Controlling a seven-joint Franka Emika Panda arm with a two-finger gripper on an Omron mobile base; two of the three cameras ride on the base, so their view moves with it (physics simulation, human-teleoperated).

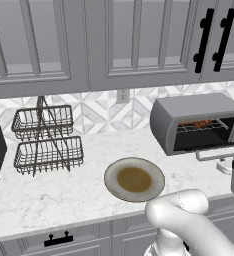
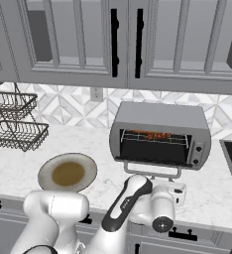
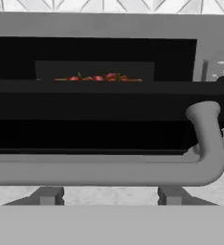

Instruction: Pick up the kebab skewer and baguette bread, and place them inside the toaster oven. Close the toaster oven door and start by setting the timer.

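The toaster oven stands on the marble desk against the backsplash, at about two o'clock from the round plate. The toaster oven door hangs partly lowered, its silver bar handle toward the robot. The kebab skewer lies on the wire rack inside. The pincer sits just before the handle, its tips hidden, so I cannot tell its spread.
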